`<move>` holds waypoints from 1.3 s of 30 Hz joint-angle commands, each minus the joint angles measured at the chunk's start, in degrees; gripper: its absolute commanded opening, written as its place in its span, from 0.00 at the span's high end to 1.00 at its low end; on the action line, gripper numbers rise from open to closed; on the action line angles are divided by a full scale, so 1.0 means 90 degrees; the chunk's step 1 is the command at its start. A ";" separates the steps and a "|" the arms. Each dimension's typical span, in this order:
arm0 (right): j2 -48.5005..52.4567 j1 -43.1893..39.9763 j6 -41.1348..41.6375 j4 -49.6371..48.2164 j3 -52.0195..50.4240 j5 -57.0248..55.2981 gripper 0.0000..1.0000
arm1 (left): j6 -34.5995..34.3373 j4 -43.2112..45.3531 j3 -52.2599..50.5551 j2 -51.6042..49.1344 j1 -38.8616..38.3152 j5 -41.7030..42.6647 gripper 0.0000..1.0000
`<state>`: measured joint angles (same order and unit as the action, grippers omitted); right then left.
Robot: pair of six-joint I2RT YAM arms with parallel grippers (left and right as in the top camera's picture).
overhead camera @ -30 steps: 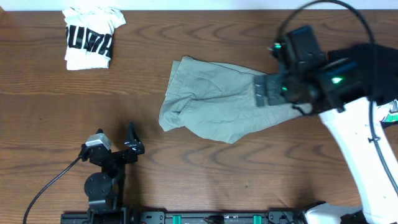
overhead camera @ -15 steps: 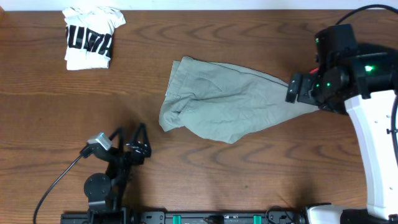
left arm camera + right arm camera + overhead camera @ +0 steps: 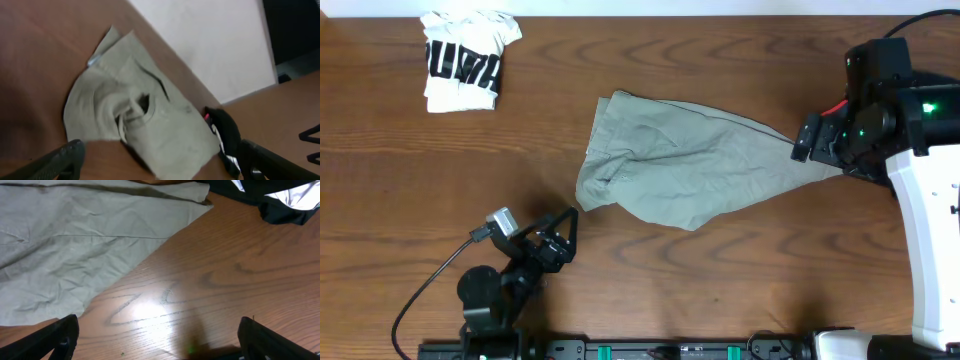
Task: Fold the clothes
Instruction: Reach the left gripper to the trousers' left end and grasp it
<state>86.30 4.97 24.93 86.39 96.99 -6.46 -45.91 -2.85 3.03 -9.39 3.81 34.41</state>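
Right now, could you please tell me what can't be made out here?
- Overhead: the right tip of the shorts is hidden under the right gripper.
- Overhead: the print on the white tee is too folded to read in full.
- Right wrist: the frame's top and left edges cut off most of the shorts.
- Left wrist: blur hides seams.

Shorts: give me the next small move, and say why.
Probably reach the left gripper toward the bunched left end of the shorts to take an edge. Both grippers stand open and hold nothing. That end lies crumpled, while the other end tapers flat up to the right gripper.
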 commanded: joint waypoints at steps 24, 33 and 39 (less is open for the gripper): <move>0.0027 -0.0092 0.0078 0.0117 -0.0046 -0.0121 0.01 | -0.1613 -0.1542 0.3903 -0.5549 -0.2543 -0.2246 0.02; 0.0027 -0.0092 0.0083 0.0068 -0.0046 -0.0119 0.01 | -0.3031 -0.1345 0.3905 -0.7065 -0.2543 -0.2526 0.02; 0.0027 -0.0092 0.0083 0.0090 -0.0046 -0.0119 0.01 | -0.3028 -0.0549 0.3905 -0.7461 -0.2540 -0.2450 0.02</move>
<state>86.30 4.97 25.04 87.20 96.66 -6.50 -71.72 -9.65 37.23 -76.01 -18.98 13.13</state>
